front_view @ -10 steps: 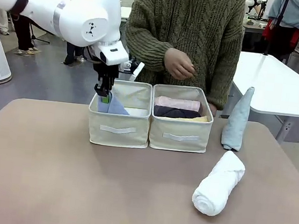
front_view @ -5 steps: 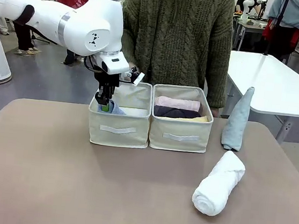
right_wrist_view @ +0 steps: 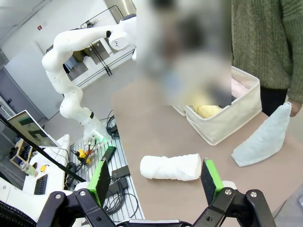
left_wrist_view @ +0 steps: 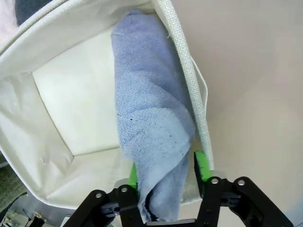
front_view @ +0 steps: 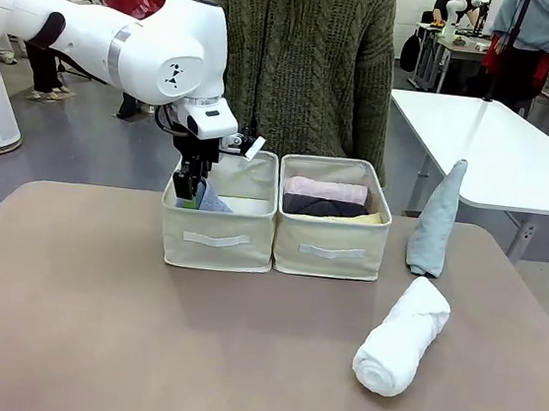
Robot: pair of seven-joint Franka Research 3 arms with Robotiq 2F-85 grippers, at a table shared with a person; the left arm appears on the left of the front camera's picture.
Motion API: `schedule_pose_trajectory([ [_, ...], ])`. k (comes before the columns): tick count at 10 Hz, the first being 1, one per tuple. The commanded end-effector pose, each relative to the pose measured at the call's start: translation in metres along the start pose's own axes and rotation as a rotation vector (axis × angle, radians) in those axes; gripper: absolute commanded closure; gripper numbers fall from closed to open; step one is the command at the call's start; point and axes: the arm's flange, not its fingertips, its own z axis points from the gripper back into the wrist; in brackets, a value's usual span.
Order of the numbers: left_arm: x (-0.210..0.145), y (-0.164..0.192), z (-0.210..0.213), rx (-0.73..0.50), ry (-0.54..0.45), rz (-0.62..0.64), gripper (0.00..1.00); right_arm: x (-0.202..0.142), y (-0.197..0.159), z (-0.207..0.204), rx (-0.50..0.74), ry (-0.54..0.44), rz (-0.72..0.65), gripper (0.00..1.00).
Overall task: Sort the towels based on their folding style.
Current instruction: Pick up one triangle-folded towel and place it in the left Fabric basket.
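Note:
My left gripper [front_view: 189, 191] reaches down into the left beige bin [front_view: 216, 239], shut on the light blue towel [left_wrist_view: 151, 118]. That towel lies inside the bin along its wall, its end between the green pads [left_wrist_view: 200, 165]. The right bin [front_view: 330, 247] holds pink [front_view: 326, 189], dark grey [front_view: 322, 207] and yellow [front_view: 367, 218] rolled towels. A pale teal cone towel [front_view: 437, 219] stands upright on the table to the right of the bins. In front of it lies a white rolled towel [front_view: 400, 336]. My right gripper [right_wrist_view: 155, 177] hangs open above the table, off to the side of the white roll [right_wrist_view: 170, 166], holding nothing.
A person in a green knit sweater [front_view: 301, 60] stands behind the bins at the far edge. A white side table [front_view: 499, 152] stands at the back right. The brown tabletop [front_view: 92, 324] spreads bare in front of the bins and to the left.
My left gripper has sunk lower into the left bin with the light blue towel. The person's hand above the right bin has drawn back out of sight.

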Motion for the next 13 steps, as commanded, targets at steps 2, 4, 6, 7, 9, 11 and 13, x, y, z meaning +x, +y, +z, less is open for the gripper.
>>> schedule_pose_trajectory([
  [2,-0.002,-0.002,0.001,-0.022,-0.024,0.013,0.0,0.0,0.001,-0.002,0.01,-0.012,0.0,0.0],
  [4,-0.007,-0.003,0.012,0.005,-0.031,0.021,0.0,0.0,0.001,-0.002,0.01,-0.012,0.0,0.0],
  [6,-0.016,0.0,0.024,0.041,-0.035,0.036,0.0,0.0,0.001,-0.002,0.01,-0.012,0.0,0.0],
  [7,-0.019,0.0,0.027,0.049,-0.039,0.039,0.0,0.0,0.001,-0.002,0.01,-0.012,0.0,0.0],
  [9,-0.034,-0.011,0.055,0.04,-0.097,0.03,0.0,0.0,0.001,-0.002,0.01,-0.012,0.0,0.0],
  [11,-0.108,-0.063,0.116,-0.015,-0.302,0.061,0.0,0.0,0.001,-0.002,0.01,-0.012,0.0,0.0],
  [13,-0.204,-0.137,0.158,0.077,-0.499,0.194,0.0,0.0,0.001,-0.002,0.01,-0.012,0.0,0.0],
])
